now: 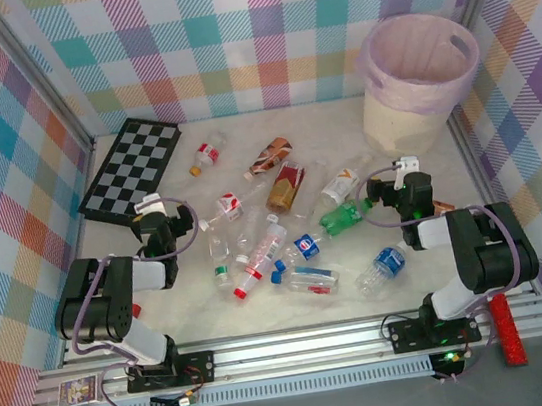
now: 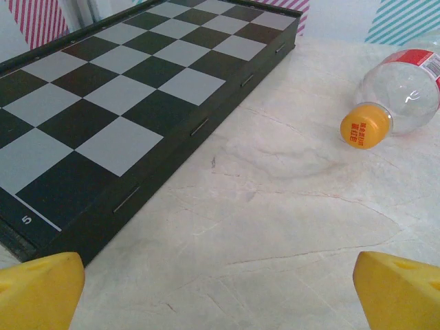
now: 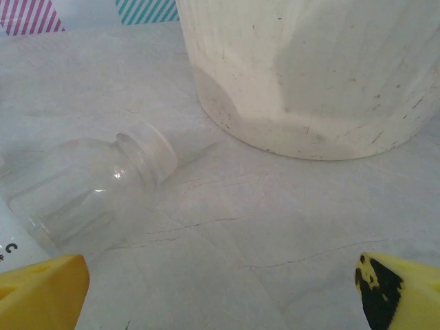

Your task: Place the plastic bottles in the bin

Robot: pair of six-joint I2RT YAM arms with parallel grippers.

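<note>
Several plastic bottles lie scattered mid-table: an orange-capped clear one [image 1: 206, 155], two brown ones [image 1: 269, 156] [image 1: 286, 189], a green one [image 1: 344, 217], and blue-labelled ones [image 1: 303, 247] [image 1: 386, 266]. The cream bin [image 1: 419, 71] with its pink liner stands at the far right. My left gripper [image 1: 155, 205] is open at the left of the pile, near the chessboard. In the left wrist view the gripper [image 2: 220, 292] has bare table between its fingers and the orange-capped bottle [image 2: 405, 89] ahead to the right. My right gripper [image 3: 220, 292] is open, facing the bin wall [image 3: 323, 69], with a clear bottle [image 3: 89, 192] to its left.
A black-and-white chessboard [image 1: 132, 167] lies at the far left, its edge close to the left gripper [image 2: 137, 103]. A red brush-like stick [image 1: 507, 326] rests on the rail at the near right. Checked walls enclose the table on three sides.
</note>
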